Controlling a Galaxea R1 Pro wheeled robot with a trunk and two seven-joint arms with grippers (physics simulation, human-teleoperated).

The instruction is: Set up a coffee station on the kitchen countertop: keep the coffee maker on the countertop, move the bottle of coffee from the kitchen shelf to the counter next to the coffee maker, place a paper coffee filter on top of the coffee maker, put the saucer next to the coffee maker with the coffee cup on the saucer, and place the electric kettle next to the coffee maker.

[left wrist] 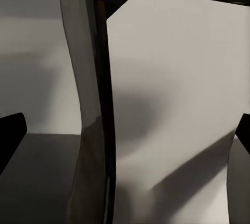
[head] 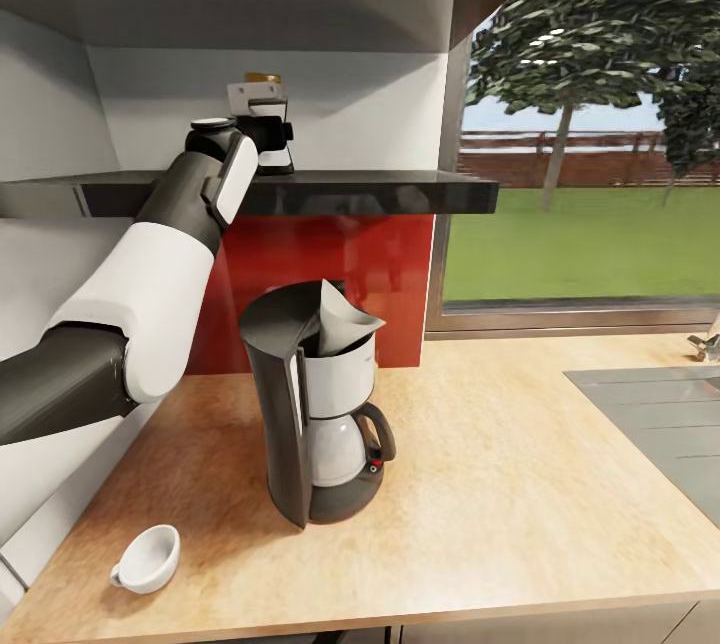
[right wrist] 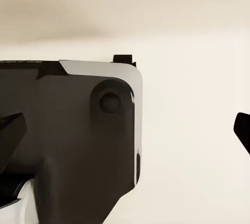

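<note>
A kitchen corner with a window is seen, a glossy black kitchen shelf [head: 380, 192] above the beige worktop [head: 520, 484]. The bottle of coffee [head: 268, 124] is stood on that shelf, rigid, probably slippery; its waist is judged the best hold. The left tool [head: 262, 134] is set around it, fingers spread in the wrist view. Below, a paper filter [head: 345, 319] is seen on the coffee maker [head: 315, 404].

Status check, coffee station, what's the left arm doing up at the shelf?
Left end effector at bottle of coffee on kitchen shelf, grip unconfirmed. Filter in coffee maker. Coffee cup on countertop.
</note>
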